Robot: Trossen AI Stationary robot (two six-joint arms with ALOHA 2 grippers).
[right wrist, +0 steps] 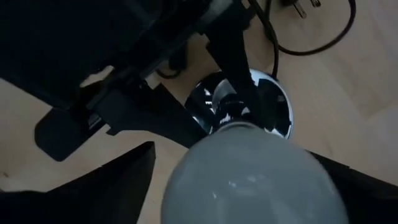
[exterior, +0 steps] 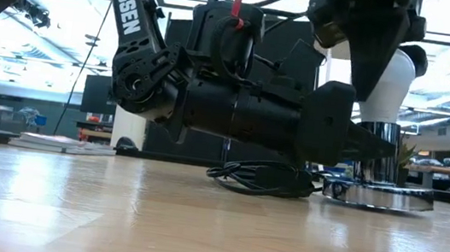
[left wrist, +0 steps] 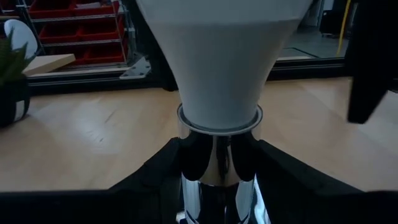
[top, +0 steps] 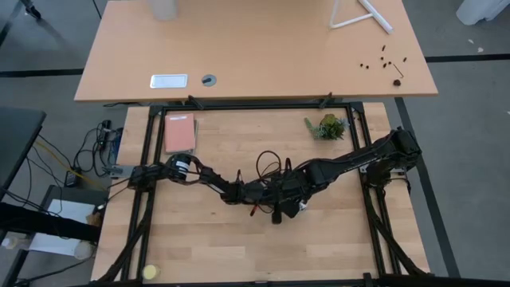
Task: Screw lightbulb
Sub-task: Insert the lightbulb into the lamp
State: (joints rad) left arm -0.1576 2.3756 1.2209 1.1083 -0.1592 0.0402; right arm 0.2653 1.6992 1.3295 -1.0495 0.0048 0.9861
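Table [top: 199, 239]: It was light wood. The socket [exterior: 376, 194] stood near its middle.
Left arm [top: 207, 177]: It lay low over the table. It reached in to the socket from the left side.
Right arm [top: 351, 163]: It reached in from the right side. Its end hung above the socket.
Left gripper [left wrist: 217, 180]: It was down low at the socket. Its two fingers [left wrist: 155, 171] were pressed on the shiny neck of the socket, one on each side. It was clamped on the socket.
Right gripper [exterior: 376, 54]: It was right above the socket, pointing down. Its fingers stood apart, one on each side of the bulb [exterior: 397, 91]. They were not squeezing the bulb.
Book [top: 179, 133]: It was pink and flat. It lay well away from the socket, near the far left corner of the table.
Plant [top: 327, 126]: It was small and green. It sat at the far edge of the table, past the socket.
Socket: It had a round shiny foot flat on the table and a shiny neck standing straight up.
Cord [exterior: 257, 177]: It was black. It lay in loops on the table just beside the socket.
Bulb: It was white. It stood upright in the top of the socket, narrow end down.
Ball [top: 150, 272]: It was small and yellow. It lay far from the socket, at the near left corner.
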